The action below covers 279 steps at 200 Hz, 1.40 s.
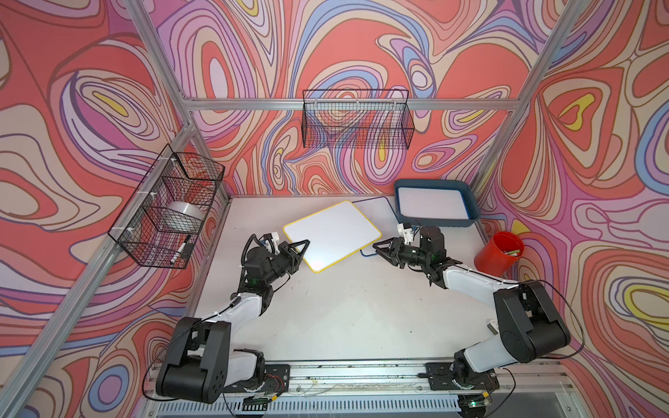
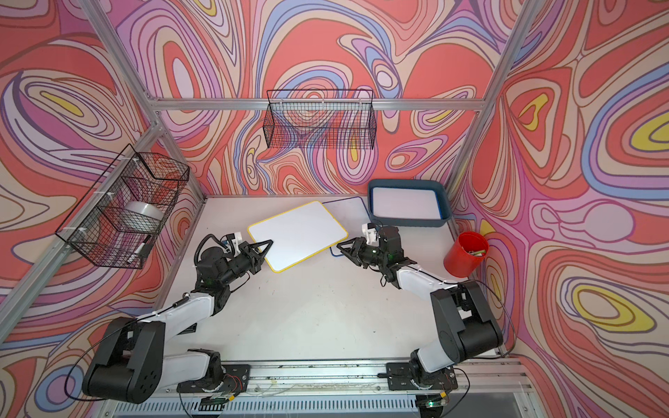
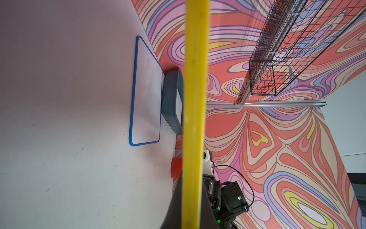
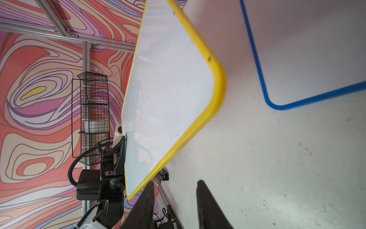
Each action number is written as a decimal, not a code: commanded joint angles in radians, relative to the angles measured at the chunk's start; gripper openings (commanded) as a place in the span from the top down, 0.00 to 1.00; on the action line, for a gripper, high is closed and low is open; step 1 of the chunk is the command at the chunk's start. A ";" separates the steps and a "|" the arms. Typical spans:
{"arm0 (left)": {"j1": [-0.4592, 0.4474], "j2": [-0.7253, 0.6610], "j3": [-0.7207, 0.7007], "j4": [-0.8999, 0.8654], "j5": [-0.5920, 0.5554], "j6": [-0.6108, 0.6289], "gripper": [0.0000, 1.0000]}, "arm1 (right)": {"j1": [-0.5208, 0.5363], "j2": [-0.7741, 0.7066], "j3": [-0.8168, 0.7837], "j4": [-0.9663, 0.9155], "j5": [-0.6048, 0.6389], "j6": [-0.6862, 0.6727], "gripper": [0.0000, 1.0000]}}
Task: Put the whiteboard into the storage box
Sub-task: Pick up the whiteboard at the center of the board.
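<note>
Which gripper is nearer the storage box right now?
Right. The right gripper is open, holding nothing, just in front of the storage box toward the table's middle. The left gripper is farther off, shut on the yellow-framed whiteboard, which lies between the two.

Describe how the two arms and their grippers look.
Both arms share one build: the left arm and right arm have white link shells between bulky black joint housings. The left gripper and right gripper are black, with triangular open-frame fingers. A white camera mount sits at each wrist; a ribbed black hose curls beside the left one.
</note>
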 commanded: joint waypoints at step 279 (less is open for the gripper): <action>-0.162 0.236 0.182 0.182 -0.071 -0.136 0.63 | -0.051 0.112 0.023 0.414 0.154 0.332 1.00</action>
